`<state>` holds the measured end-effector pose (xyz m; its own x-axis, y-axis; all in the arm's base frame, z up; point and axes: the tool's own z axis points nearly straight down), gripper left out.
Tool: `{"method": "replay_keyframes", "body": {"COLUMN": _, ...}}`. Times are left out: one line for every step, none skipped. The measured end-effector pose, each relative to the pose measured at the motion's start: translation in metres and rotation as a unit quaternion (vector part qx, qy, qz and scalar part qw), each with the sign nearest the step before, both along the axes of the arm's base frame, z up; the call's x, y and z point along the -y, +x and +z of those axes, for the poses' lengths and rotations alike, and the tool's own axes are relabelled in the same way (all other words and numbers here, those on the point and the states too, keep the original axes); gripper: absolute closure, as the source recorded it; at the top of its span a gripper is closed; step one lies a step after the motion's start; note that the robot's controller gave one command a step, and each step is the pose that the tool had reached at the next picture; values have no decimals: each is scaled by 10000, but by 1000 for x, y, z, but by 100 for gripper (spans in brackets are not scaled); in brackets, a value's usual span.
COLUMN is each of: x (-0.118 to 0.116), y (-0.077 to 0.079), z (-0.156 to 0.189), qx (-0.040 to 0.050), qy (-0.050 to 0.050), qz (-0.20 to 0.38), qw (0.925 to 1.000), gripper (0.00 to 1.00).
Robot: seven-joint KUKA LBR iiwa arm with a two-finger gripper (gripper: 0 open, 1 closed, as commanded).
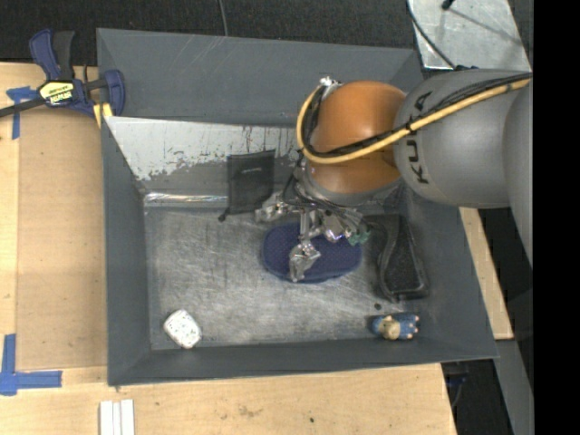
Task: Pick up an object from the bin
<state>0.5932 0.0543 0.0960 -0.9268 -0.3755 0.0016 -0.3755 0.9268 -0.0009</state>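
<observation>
My gripper hangs low over a flat, round dark-blue thing in the middle right of the bin, its fingertips just above or touching the blue surface. A black flat rectangular thing leans against the bin's back wall, to the upper left of the gripper. To the right lies a long black oblong thing. I see nothing between the fingers.
A small white die-like block lies in the front left corner. A little blue and tan toy sits by the front right wall. The arm with its orange dome covers the back right of the bin.
</observation>
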Motion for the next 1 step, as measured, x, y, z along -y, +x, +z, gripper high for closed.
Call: {"method": "replay_keyframes", "body": {"x": 12, "y": 9, "z": -19, "qx": 0, "qy": 28, "qz": -220, "qw": 9998, "gripper": 0}}
